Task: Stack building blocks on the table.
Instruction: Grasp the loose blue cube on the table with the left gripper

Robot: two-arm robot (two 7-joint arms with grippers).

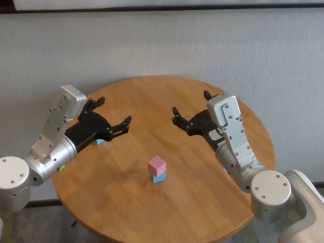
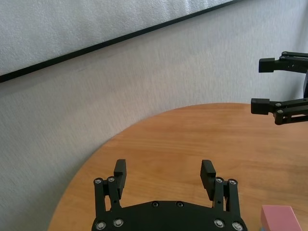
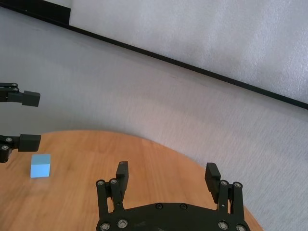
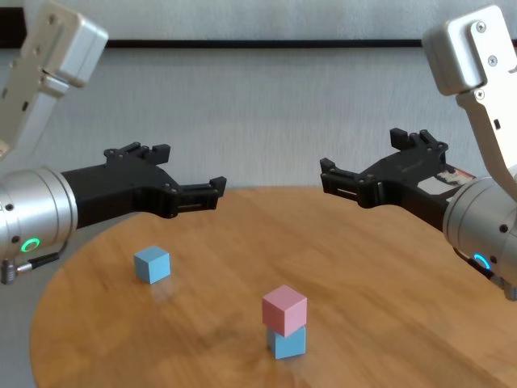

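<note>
**A:** On the round wooden surface (image 1: 202,202), what is there, and where?

**B:** Near the front middle, a pink block (image 1: 157,165) sits squarely on top of a light blue block (image 1: 159,177), making a two-high stack. A second light blue block (image 4: 152,264) lies alone toward the robot's left, well apart from the stack and partly hidden under the left arm in the head view.

**A:** And the arms?

**B:** Both hover above the wood, pointing toward each other across the far half. The left end effector (image 1: 113,117) hangs well above the loose blue block, fingers spread wide and holding nothing. The right end effector (image 1: 190,109) is also spread wide and empty, well clear of the stack.

**A:** So which step is this?

**B:** My reading: two blocks are stacked and one remains, so the last pick-up is not yet begun.

**A:** What does the next move call for?

**B:** Probably lowering the left end effector around the loose block, closing on it, then carrying it over and setting it squarely on the pink block without nudging the stack.
</note>
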